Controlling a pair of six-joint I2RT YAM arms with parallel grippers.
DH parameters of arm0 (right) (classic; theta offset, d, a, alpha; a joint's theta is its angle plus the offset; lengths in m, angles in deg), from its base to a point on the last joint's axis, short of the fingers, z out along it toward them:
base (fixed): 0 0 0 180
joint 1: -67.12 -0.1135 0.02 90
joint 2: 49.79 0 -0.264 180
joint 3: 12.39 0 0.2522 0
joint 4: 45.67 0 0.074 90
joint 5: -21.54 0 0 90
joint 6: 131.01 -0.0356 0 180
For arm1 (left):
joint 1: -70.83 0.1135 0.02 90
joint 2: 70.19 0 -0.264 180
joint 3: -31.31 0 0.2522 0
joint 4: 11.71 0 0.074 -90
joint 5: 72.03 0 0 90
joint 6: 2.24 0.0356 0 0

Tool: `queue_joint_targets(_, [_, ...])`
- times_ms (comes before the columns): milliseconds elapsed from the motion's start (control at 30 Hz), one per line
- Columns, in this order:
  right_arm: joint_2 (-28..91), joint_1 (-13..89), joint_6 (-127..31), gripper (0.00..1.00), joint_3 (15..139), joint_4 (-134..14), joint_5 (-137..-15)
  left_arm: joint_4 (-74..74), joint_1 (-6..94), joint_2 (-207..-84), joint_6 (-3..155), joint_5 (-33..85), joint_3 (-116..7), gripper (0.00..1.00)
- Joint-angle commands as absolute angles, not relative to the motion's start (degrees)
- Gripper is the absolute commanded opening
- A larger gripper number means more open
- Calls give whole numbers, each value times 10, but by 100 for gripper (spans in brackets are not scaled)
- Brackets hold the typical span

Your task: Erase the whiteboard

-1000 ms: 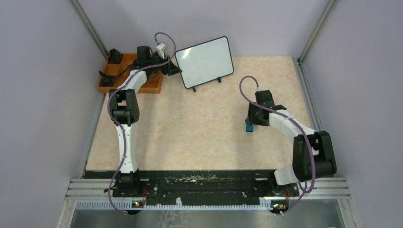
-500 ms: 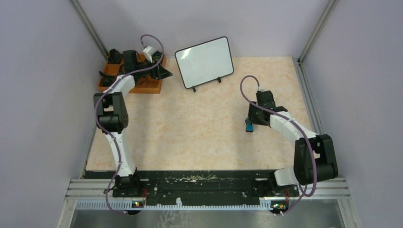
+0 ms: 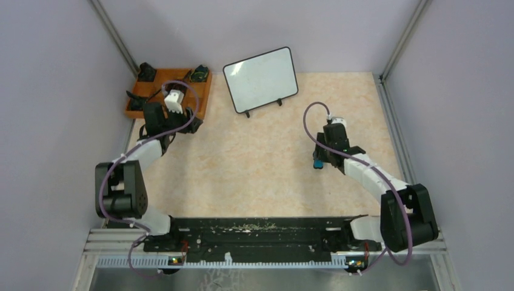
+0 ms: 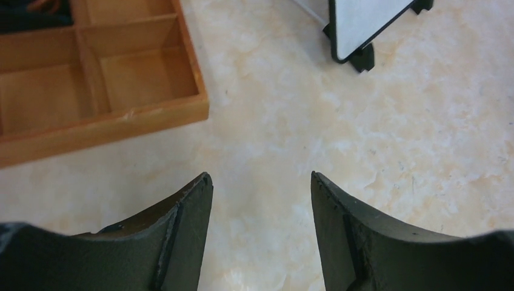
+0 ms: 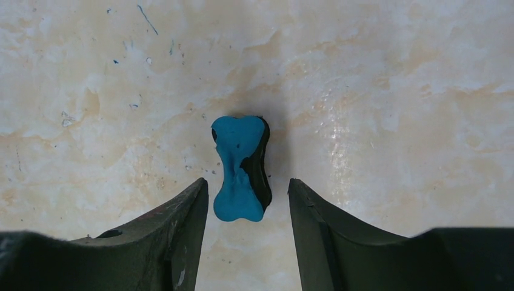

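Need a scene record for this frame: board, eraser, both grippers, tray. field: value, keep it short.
whiteboard: upright on its feet, far side of table, no writing visible
eraser: blue, lying on table, not gripped
right gripper: jaws open, eraser's end between them in the wrist view, not clamped
left gripper: jaws open, empty, over bare table beside the tray
tray: orange wood, compartments, left of whiteboard

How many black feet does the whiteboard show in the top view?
2: one foot under the whiteboard's near-left corner, the other foot further right along its bottom edge.
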State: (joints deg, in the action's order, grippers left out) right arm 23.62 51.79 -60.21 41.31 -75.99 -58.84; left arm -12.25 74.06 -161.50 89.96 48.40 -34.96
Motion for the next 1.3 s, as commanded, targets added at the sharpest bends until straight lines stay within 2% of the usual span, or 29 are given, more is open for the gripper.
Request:
queue_joint_targets(0, [204, 481, -611, 51, 400, -684, -520, -219, 739, -1527, 879, 360, -245, 66])
queue_joint_targets(133, [189, 467, -610, 51, 379, -633, -497, -277, 740, -1483, 864, 277, -169, 67])
queue_joint_targets(267, [156, 467, -599, 51, 343, -573, -481, -345, 739, -1468, 856, 245, -114, 67])
queue_joint_targets(467, [96, 467, -533, 51, 253, -420, -404, -480, 739, -1474, 856, 250, -44, 67])
queue_joint_targets(667, [77, 467, -464, 51, 190, -277, -361, -501, 732, -1497, 877, 238, -34, 66])
queue_joint_targets(733, [88, 467, -447, 51, 180, -232, -344, -523, 730, -1504, 878, 234, -15, 66])
queue_joint_targets(867, [154, 468, -411, 51, 188, -170, -332, -665, 723, -1554, 880, 208, 37, 66])
queue_joint_targets(967, [217, 469, -374, 51, 193, -105, -320, -665, 718, -1572, 883, 209, 36, 66])
queue_joint_targets(1033, [248, 469, -360, 50, 211, -116, -311, -712, 713, -1600, 894, 211, 42, 66])
queue_joint_targets(1267, [299, 489, -320, 50, 181, -6, -339, -730, 693, -1611, 914, 194, 46, 67])
